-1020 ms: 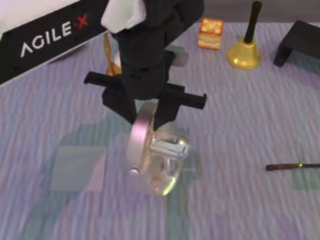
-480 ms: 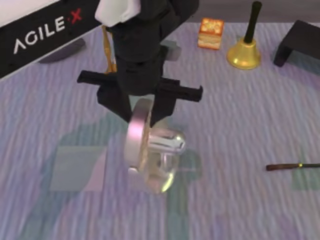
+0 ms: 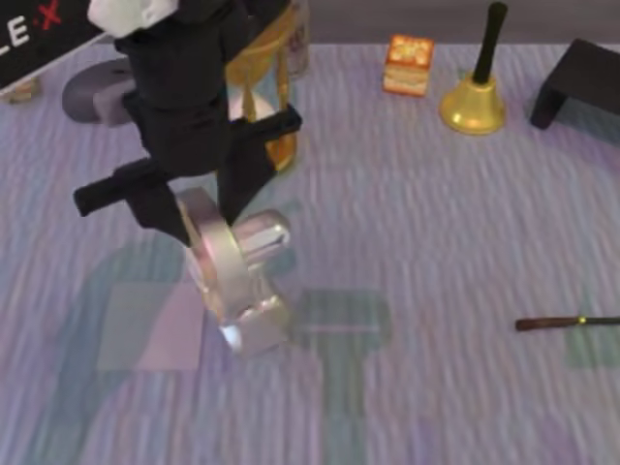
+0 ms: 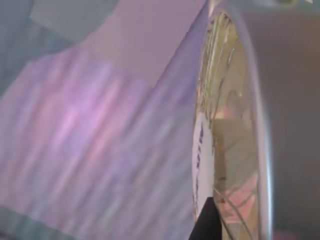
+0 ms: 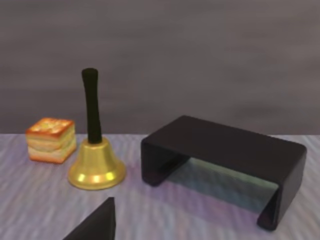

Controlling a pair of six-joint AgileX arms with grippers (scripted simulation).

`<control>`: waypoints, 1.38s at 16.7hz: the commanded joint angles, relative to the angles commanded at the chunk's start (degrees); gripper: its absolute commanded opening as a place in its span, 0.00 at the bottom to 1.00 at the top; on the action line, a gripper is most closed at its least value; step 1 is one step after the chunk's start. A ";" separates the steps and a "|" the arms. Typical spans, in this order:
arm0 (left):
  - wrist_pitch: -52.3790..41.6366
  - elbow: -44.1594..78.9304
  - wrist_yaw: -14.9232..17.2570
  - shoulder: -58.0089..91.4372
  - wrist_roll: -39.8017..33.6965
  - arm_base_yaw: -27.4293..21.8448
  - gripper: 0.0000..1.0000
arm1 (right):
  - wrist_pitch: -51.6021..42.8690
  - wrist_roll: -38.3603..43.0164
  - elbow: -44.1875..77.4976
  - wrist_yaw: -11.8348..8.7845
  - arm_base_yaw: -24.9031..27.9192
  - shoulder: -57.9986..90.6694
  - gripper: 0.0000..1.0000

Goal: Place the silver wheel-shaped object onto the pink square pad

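My left gripper (image 3: 199,225) is shut on the rim of the silver wheel-shaped object (image 3: 232,266), which it holds upright with the hub pointing right and the blocky base lowest. The base hangs just beyond the right edge of the pink square pad (image 3: 170,329); whether it touches the table I cannot tell. In the left wrist view the chrome rim (image 4: 235,125) fills one side, a black fingertip (image 4: 207,225) lies against it, and the pad (image 4: 150,40) lies beyond. My right gripper (image 5: 100,227) is outside the top view, parked facing the bell.
A gold hourglass (image 3: 266,92) stands just behind the left arm. At the back are a grey rounded object (image 3: 92,97), an orange cube (image 3: 408,64), a brass bell (image 3: 473,102) and a black stand (image 3: 581,82). A thin dark stick (image 3: 567,322) lies at the right.
My left arm has swung left with the wheel and turned it, bringing its base next to the pad's right edge. The hourglass behind the arm now shows.
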 joint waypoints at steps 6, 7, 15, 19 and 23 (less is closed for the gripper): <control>1.53 -8.45 0.11 -6.89 -33.83 7.42 0.00 | 0.00 0.00 0.00 0.00 0.00 0.00 1.00; 1.83 -9.76 0.13 -7.98 -37.89 8.50 0.00 | 0.00 0.00 0.00 0.00 0.00 0.00 1.00; 2.97 -14.18 0.18 -11.73 -49.62 12.07 0.00 | 0.00 0.00 0.00 0.00 0.00 0.00 1.00; 3.91 -14.97 0.18 -11.46 -49.35 11.82 0.00 | 0.00 0.00 0.00 0.00 0.00 0.00 1.00; 9.85 -20.17 0.19 -11.00 -49.37 12.23 0.00 | 0.00 0.00 0.00 0.00 0.00 0.00 1.00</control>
